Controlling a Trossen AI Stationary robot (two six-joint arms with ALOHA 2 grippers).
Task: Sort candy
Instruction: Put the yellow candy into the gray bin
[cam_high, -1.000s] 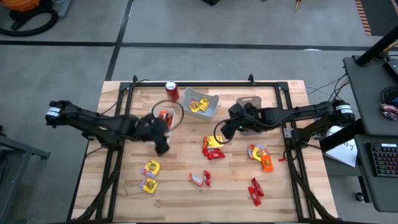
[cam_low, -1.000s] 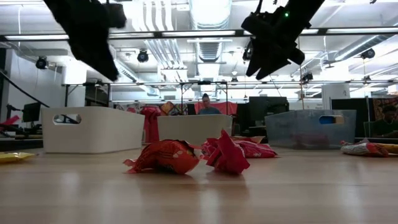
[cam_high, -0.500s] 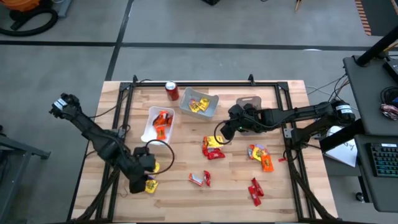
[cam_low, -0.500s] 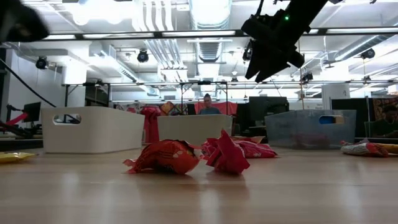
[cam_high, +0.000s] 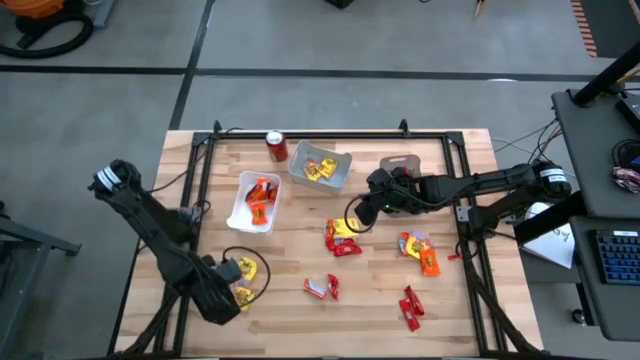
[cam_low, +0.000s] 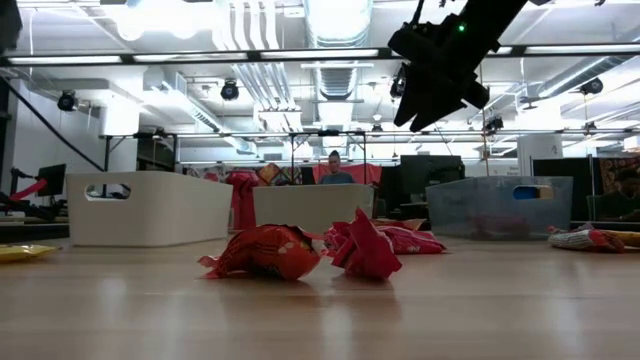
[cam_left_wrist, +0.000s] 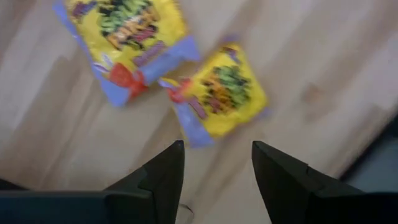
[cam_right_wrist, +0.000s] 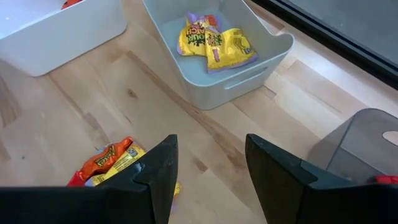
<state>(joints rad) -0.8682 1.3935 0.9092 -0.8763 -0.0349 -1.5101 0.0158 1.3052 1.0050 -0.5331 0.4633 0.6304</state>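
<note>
**Left gripper poised over yellow candy at the table's front-left; right gripper waits above the middle**

I use the red soda can (cam_high: 277, 146), standing at the back edge of the wooden table (cam_high: 300, 320), as my landmark.

Far to the can's left and well toward the front, my left arm reaches down to the left gripper (cam_high: 226, 300). In the left wrist view its fingers (cam_left_wrist: 163, 177) are spread apart with nothing between them, over bare wood just short of two yellow candy packets (cam_left_wrist: 217, 94) that lie touching one another. From above, the same yellow packets (cam_high: 243, 268) sit right beside the gripper.

Just below and slightly left of the can is a white bin (cam_high: 254, 201) holding orange candy. Directly right of the can is a second white bin (cam_high: 322, 167) with yellow candy (cam_right_wrist: 214, 43) inside.

Further right and toward the front, a red and yellow cluster of candy (cam_high: 342, 237) lies on the table, with a small red piece (cam_high: 322, 288) in front of it. The right gripper (cam_high: 366, 213) hangs above the table near that cluster; in the right wrist view its fingers (cam_right_wrist: 155, 171) are parted and empty, with orange and yellow wrappers (cam_right_wrist: 107, 162) below them.

A grey bin (cam_high: 400, 163) sits at the back, right of the second white bin. Further right still lie an orange and yellow pile (cam_high: 420, 250) and red pieces (cam_high: 410, 307) nearer the front.

In the low view, red candy (cam_low: 268, 251) lies in the foreground, and a person (cam_low: 332, 168) sits far behind the table.
</note>
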